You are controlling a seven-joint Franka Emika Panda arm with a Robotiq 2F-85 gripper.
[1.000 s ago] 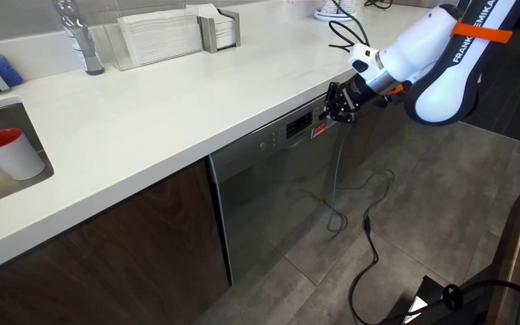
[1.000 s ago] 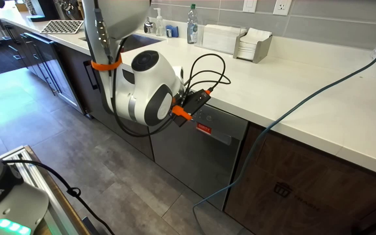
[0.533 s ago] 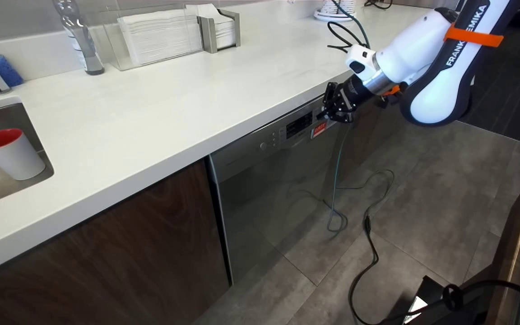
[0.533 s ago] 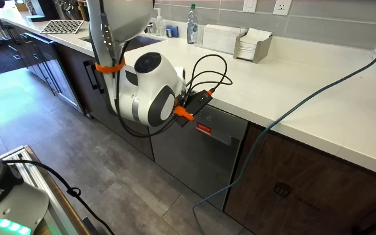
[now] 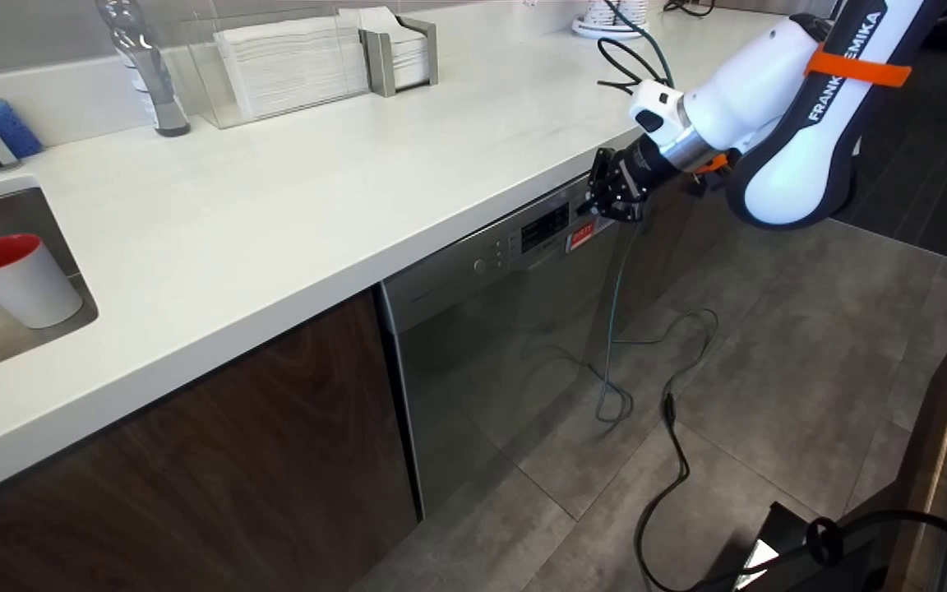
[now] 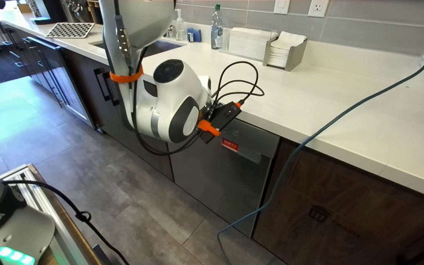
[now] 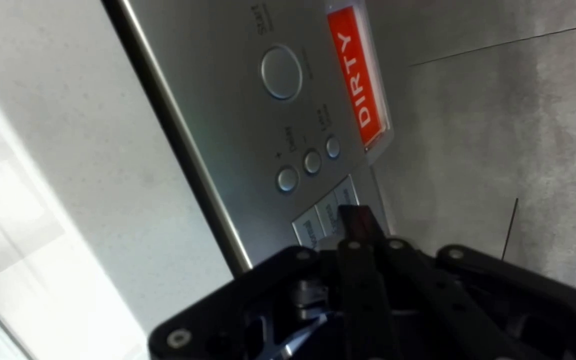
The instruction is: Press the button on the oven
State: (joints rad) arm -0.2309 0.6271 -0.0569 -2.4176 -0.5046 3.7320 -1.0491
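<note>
White countertop [image 5: 473, 164] stretches above and beyond the claw [image 7: 359, 221], with a grey tiled wall [image 6: 363, 33] at its back. Right in front of the claw, under the counter's edge, is the dishwasher [image 5: 486, 362], its steel front seen in both exterior views. The claw's two fingers [image 7: 349, 220] are together, side by side, and their tips are right at the dishwasher's control panel [image 7: 248, 125]; whether they touch it I cannot tell. In the wrist view three labels [image 7: 326, 214], one reading Normal, lie just beyond the tips, which partly cover them. Near the tips come three small round buttons [image 7: 312, 161], and farther along the panel a large round button [image 7: 281, 72] by the word Start. Just beside the claw, in an exterior view, is the dark display [image 5: 545, 228]. A red sign [image 7: 355, 75] saying DIRTY is on the dishwasher front, just below the claw.

White and dark, the arm [image 5: 745, 99] slopes up from the claw; in an exterior view the arm and its black box [image 6: 222, 119] hide the claw. A blue cable [image 5: 612, 316] hangs lower than the claw, down to the floor [image 5: 835, 353]. Beside the dishwasher, farther from the claw, is a brown cabinet door [image 5: 260, 469]. Well apart from the claw, on the counter, stand a napkin holder [image 5: 379, 62], paper towels [image 5: 293, 66], a bottle [image 5: 149, 82] and a blue sponge [image 5: 9, 127]. A sink [image 5: 5, 214], also well apart, holds a white cup [image 5: 25, 284] with a red inside.
</note>
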